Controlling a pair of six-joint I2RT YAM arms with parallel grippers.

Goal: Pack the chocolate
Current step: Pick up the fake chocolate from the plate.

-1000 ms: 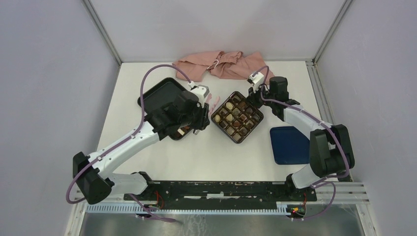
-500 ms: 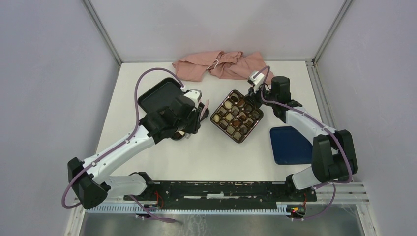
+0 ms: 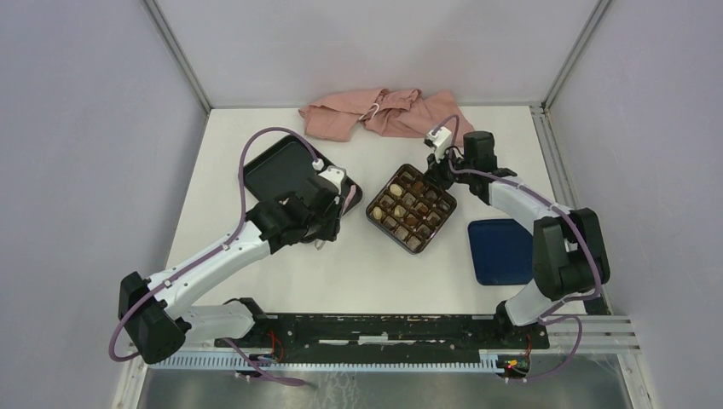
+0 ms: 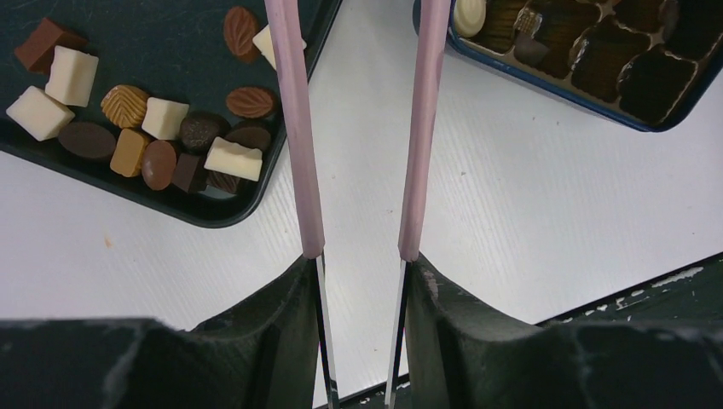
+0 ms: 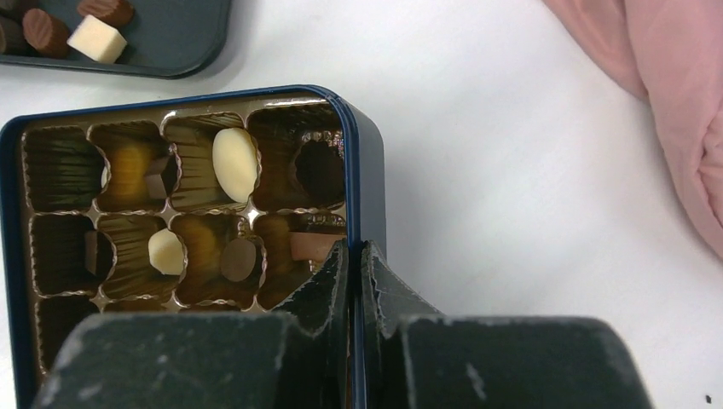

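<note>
The chocolate [image 4: 153, 128] is seen in two places. A loose heap of dark brown, light brown and cream-white pieces lies in the black tray [image 3: 277, 162], crowded along one rim of it in the left wrist view. More pieces are set in the cups of the brown insert [image 5: 128, 221] inside the dark blue box [image 5: 365, 179]. Among them are a cream-white oval and a smaller pale piece, and several cups are seen without a piece.

In the top view the box sits near the middle of the desk [image 3: 358, 273], turned so that its corners point like a diamond. The tray lies at nine to ten o'clock of it, near but apart. A blue lid [image 3: 499, 251] lies flat at four o'clock of the box, and a pink cloth [image 3: 375, 115] is bunched at twelve o'clock against the far edge.

The left pincer [image 4: 358, 34] is held partly open, with a pair of pink tongs gripped. Only bare desk is seen between the pink arms of the tongs, in the gap between tray and box. Whether the desk is touched cannot be told.

The right pincer [image 5: 352, 251] is closed on the wall of the box at its one o'clock side, one finger inside the rim and one outside.
</note>
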